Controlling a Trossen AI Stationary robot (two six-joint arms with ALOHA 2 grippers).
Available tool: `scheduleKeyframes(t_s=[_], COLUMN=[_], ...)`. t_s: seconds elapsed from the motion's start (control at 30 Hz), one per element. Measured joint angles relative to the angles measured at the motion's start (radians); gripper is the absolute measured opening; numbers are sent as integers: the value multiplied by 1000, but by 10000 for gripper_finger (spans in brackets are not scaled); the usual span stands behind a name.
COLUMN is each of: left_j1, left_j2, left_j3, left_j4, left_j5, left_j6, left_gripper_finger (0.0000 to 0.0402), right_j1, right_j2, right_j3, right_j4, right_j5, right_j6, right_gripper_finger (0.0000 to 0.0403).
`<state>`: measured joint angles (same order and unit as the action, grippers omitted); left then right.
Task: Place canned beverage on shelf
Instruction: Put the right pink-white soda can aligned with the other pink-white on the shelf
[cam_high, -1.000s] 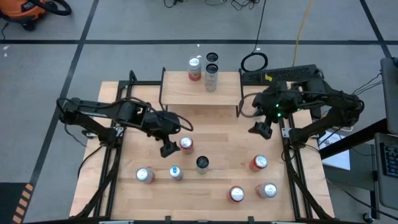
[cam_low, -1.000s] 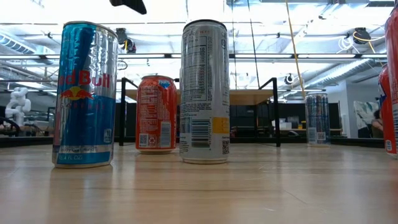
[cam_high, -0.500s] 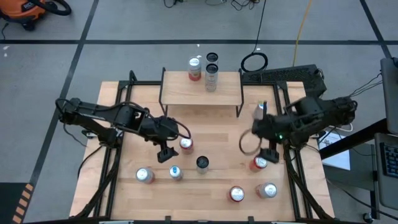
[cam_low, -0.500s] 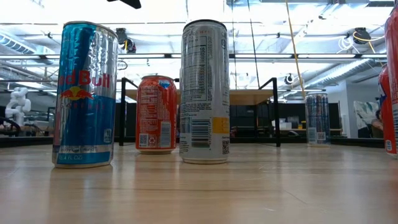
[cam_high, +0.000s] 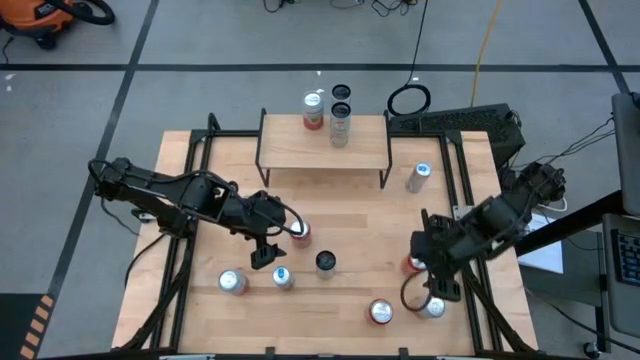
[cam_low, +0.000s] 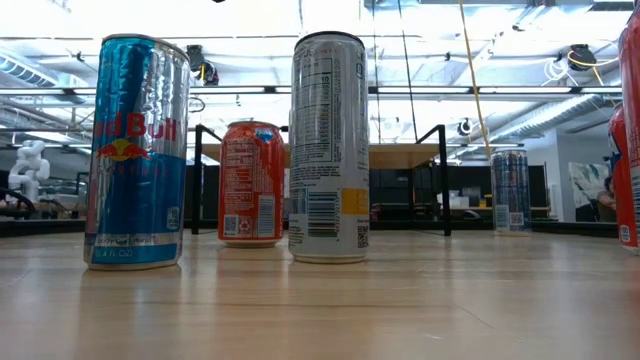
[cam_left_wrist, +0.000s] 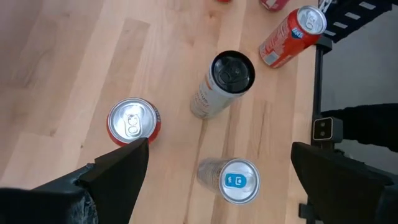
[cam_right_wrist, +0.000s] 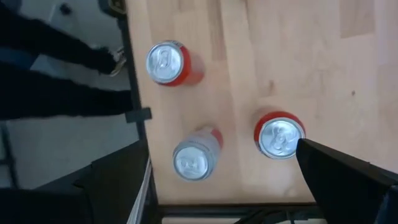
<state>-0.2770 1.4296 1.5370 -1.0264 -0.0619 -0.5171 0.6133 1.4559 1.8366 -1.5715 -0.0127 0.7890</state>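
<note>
Near edge of the table (cam_high: 340, 215): three cans are standing in front of the right arm, a red one (cam_high: 380, 312) at about 5 o'clock from table centre, a silver one with red (cam_high: 433, 306) just beside it toward 4 o'clock, and a red can (cam_high: 413, 264) a little farther in. The right gripper (cam_high: 432, 283) is hovering over this group with its fingers (cam_right_wrist: 348, 180) spread wide and nothing between them.

At 7 o'clock a red-and-silver can (cam_high: 232, 282) and a blue can (cam_high: 283, 277) are standing near each other; the low view is showing the blue can (cam_low: 136, 152) closest. A tall black-topped can (cam_high: 325, 262) is standing at roughly 6 o'clock, mid-table. The left gripper (cam_high: 265, 253) is hanging above the board between the blue can and another red can (cam_high: 299, 233), jaws fully apart and gripping nothing; its fingers (cam_left_wrist: 121, 171) are framing the cans from above.

Toward 2 o'clock a slim silver can (cam_high: 417, 177) is standing alone near the right rail.

Far side, 12 o'clock: the shelf (cam_high: 322, 146) is carrying two cans at its back edge, a red-and-white one (cam_high: 313, 110) and a tall silver-grey one (cam_high: 340, 124). A black-topped can (cam_high: 341, 94) is sitting just behind them; I cannot tell whether it is on the shelf.
</note>
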Motion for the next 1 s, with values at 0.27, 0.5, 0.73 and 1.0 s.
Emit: scheduleKeyframes(t_s=[0.27, 0.5, 0.73, 1.0], left_j1=[0, 3, 3, 3], left_j2=[0, 0, 0, 0], left_j3=[0, 0, 0, 0], left_j4=[-3, 1, 6, 73], left_j5=[-3, -3, -3, -3], left_j6=[1, 49, 54, 25], left_gripper_finger=[395, 395, 395, 395], right_j1=[130, 249, 342, 392], right_j2=[6, 4, 3, 3], right_j3=[-41, -89, -128, -223], right_j4=[1, 96, 117, 222], right_j5=[97, 96, 184, 199], right_j6=[227, 342, 426, 448], right_gripper_finger=[373, 354, 365, 394])
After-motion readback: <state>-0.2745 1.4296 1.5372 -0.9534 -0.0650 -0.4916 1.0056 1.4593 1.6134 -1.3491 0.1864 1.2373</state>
